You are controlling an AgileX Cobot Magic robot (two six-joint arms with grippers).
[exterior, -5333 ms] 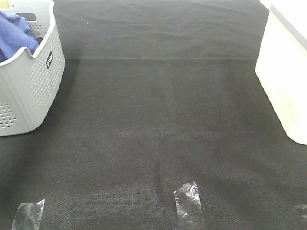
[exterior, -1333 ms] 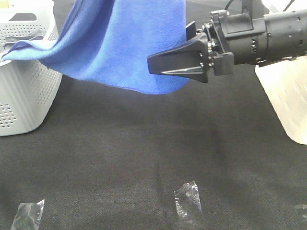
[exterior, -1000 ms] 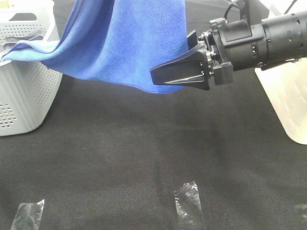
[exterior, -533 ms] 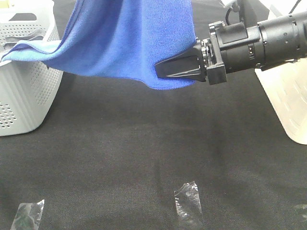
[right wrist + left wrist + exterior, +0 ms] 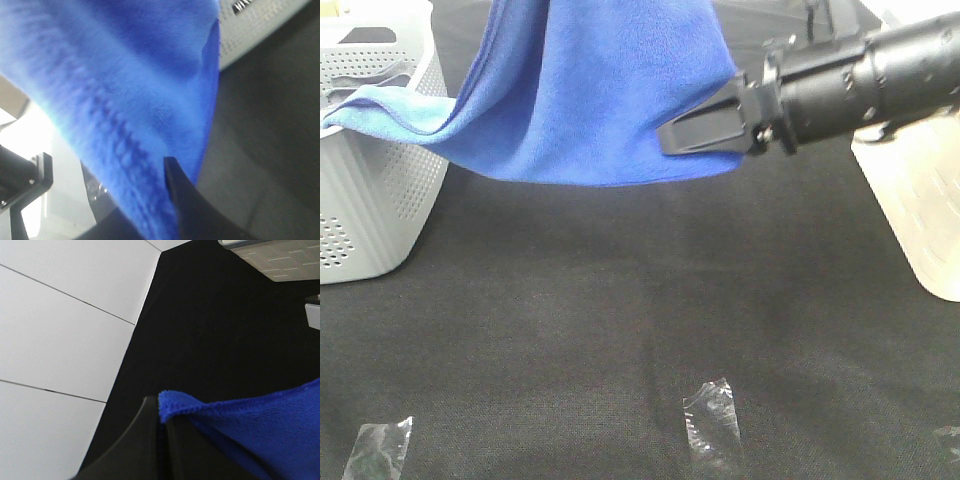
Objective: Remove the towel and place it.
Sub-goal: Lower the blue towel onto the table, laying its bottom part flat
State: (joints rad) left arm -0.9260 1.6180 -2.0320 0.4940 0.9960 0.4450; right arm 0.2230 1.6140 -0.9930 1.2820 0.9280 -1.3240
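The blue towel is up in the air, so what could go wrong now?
One end of the towel lies over the rim of the grey basket, so pulling might drag or tip the basket. The right gripper pinches only near the towel's lower edge, so the cloth might slip out.

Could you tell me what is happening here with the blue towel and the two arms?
Both arms are handling the towel. The left gripper, above the high camera's frame, is shut on one edge and holds it up over the black table. The right gripper reaches in from the right, shut on the towel's lower hanging edge. One end lies over the rim of the grey basket, so the towel is not yet placed.
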